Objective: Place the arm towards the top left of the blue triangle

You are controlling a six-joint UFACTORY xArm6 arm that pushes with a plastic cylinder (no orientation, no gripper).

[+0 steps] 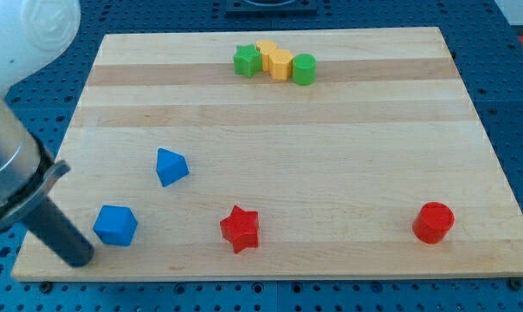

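The blue triangle [171,166] lies on the wooden board [331,156] at the view's left of centre. My rod comes in from the view's left edge, and my tip [80,256] rests near the board's bottom left corner. The tip is just left of the blue cube [115,225], a small gap apart. It stands below and to the left of the blue triangle, well away from it.
A red star [240,228] lies at bottom centre and a red cylinder [433,222] at bottom right. At top centre a green star [247,61], two yellow blocks [275,61] and a green cylinder [304,68] sit clustered together.
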